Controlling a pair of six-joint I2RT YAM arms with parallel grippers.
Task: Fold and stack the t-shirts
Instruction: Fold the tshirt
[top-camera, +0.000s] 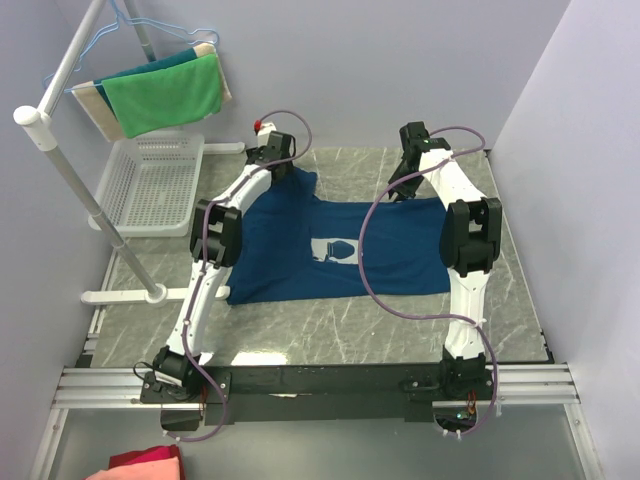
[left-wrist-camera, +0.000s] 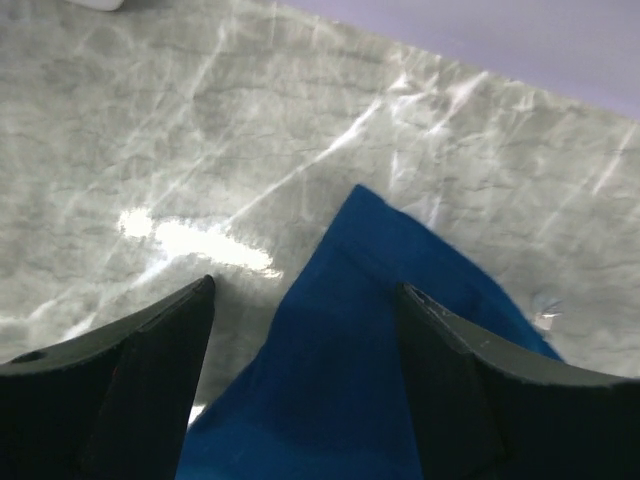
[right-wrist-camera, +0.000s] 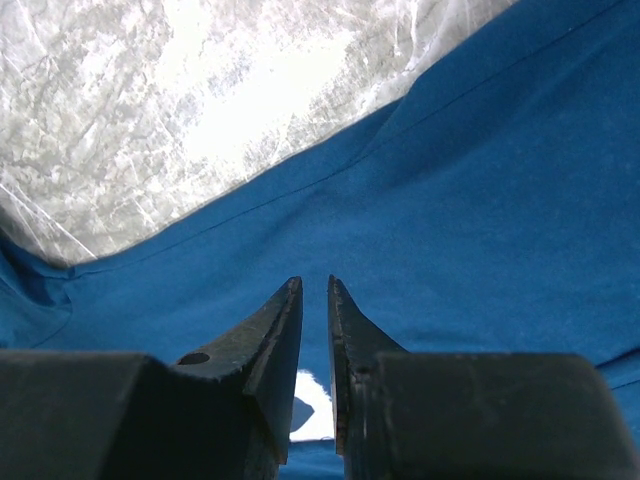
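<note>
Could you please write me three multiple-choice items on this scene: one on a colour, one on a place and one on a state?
1. What colour is the print on the chest of the t-shirt?
A) red B) yellow C) pale blue

2. Where is the green cloth?
A) folded on the t-shirt B) hung on the rack at the far left C) wrapped round an arm

3. How does the left tool stand?
A) open over a corner of the t-shirt B) shut on the green cloth C) out of view

Answers:
1 C, the print shows pale blue against the navy cloth.
2 B, the cloth drapes from the rack's top bar in the top view.
3 A, the left wrist view shows its fingers wide apart with the blue corner below the gap.
</note>
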